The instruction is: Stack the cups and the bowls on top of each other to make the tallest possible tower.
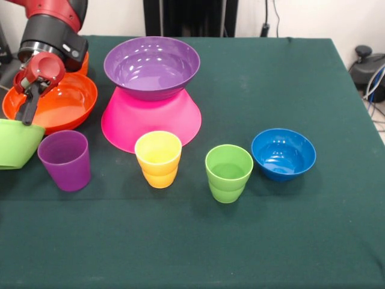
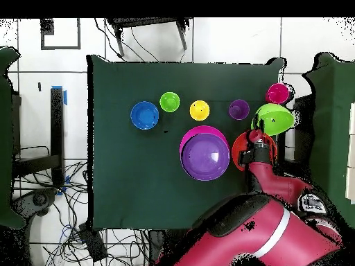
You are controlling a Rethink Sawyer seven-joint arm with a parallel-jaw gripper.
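Note:
The tower is an inverted pink bowl [image 1: 150,120] with a purple bowl [image 1: 151,66] upright on it. My gripper [image 1: 27,117] is shut on the rim of the lime green bowl [image 1: 15,143], held tilted at the table's left edge, in front of the large orange bowl [image 1: 63,105]. The overhead view shows the green bowl [image 2: 272,119] raised beside the gripper [image 2: 258,135]. The purple cup [image 1: 65,159], yellow cup [image 1: 158,158], green cup [image 1: 228,173] and small blue bowl [image 1: 283,153] stand in a row. A pink cup [image 2: 277,93] shows only in the overhead view.
A sliver of the small orange bowl [image 1: 85,62] shows behind my arm. The table's edge lies close on the left in the front view. Cables and equipment lie on the floor around the table [image 2: 125,187].

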